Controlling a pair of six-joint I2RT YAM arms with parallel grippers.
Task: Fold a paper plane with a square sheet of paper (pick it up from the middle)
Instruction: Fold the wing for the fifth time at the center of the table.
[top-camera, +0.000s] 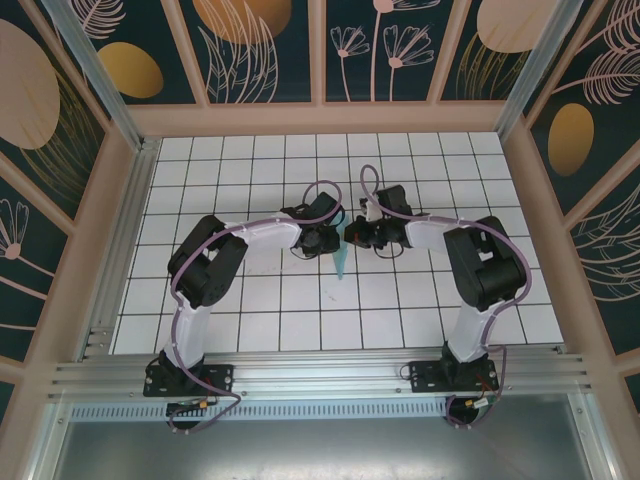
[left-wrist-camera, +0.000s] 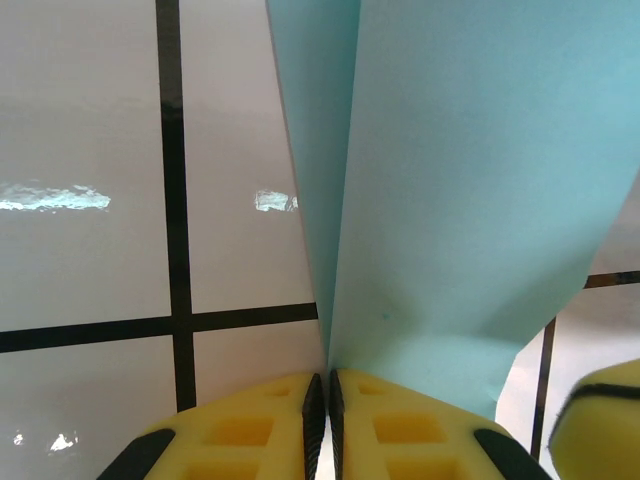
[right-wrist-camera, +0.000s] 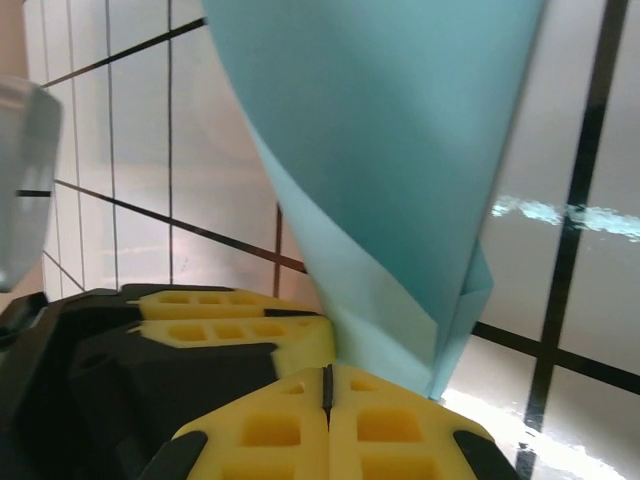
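Though largely hidden from above, the paper plane (top-camera: 341, 262) is held near the table's (top-camera: 250, 310) middle, pinched by the closed right gripper, with the left gripper (left-wrist-camera: 323, 380) slightly open at the paper's edge; its far end is cropped.

The glossy white table (top-camera: 260, 320) is ruled with a black grid.

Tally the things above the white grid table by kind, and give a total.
Yellow-padded two-finger grippers: 2 (left gripper, right gripper)
Folded light teal-blue paper sheet: 1, pinched by the right gripper
Total: 3
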